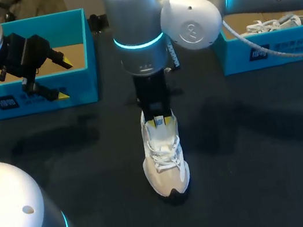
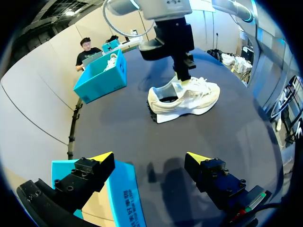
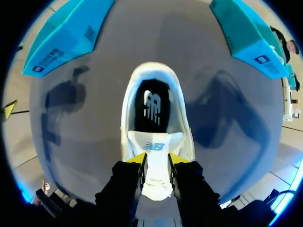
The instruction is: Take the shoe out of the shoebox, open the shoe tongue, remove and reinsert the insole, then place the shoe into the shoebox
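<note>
A white lace-up shoe [image 1: 166, 172] stands upright on the dark table's middle, its toe toward the front edge. My right gripper [image 1: 159, 121] comes straight down onto it. In the right wrist view its fingers [image 3: 137, 163] press the white tongue [image 3: 156, 147] from both sides, and the black insole [image 3: 151, 106] shows inside the shoe [image 3: 130, 109]. My left gripper [image 1: 64, 77] hangs open over the blue shoebox [image 1: 49, 96] at the back left, holding nothing. From the left wrist view, that gripper [image 2: 149, 158] faces the shoe [image 2: 187, 99] and the right gripper [image 2: 182, 75].
A second blue box [image 1: 270, 51] at the back right holds another white shoe [image 1: 276, 24]; it also appears in the left wrist view [image 2: 102, 78]. Bare dark table surrounds the shoe on all sides. The arm bases fill the front corners.
</note>
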Tool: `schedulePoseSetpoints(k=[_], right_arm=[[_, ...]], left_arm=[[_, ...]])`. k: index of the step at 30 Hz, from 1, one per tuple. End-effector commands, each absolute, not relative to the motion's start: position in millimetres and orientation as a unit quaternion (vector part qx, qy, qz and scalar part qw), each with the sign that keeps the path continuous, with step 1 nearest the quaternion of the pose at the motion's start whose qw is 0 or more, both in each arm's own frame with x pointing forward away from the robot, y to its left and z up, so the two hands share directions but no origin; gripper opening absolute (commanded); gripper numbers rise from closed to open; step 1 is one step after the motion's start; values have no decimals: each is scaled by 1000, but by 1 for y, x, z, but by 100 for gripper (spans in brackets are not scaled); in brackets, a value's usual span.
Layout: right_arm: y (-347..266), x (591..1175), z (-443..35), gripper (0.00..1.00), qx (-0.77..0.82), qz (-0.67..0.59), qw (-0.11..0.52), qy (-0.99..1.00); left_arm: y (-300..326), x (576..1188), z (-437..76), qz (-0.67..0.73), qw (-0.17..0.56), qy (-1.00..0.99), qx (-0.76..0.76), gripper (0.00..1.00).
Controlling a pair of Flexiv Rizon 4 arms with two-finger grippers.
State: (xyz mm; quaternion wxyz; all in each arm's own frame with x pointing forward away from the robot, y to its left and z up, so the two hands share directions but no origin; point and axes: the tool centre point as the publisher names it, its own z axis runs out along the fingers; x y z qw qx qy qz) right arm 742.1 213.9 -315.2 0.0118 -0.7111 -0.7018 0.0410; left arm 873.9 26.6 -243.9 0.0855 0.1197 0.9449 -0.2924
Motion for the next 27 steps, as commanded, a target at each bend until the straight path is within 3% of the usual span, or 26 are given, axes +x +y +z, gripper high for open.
schedulePoseSetpoints(k=[1, 8, 14, 27], right_arm=[[213, 745, -320, 29, -709, 37, 8, -704], [213, 754, -345, 28, -701, 32, 30, -712], [206, 754, -320, 37, -675, -2, 0, -738], [228, 788, -286, 47, -370, -42, -50, -927]], left_arm=[[27, 873, -243, -291, 86, 945, 120, 100], [27, 873, -243, -291, 86, 945, 120, 100], [27, 873, -243, -291, 86, 945, 120, 100], [27, 873, -243, -291, 86, 945, 120, 100]])
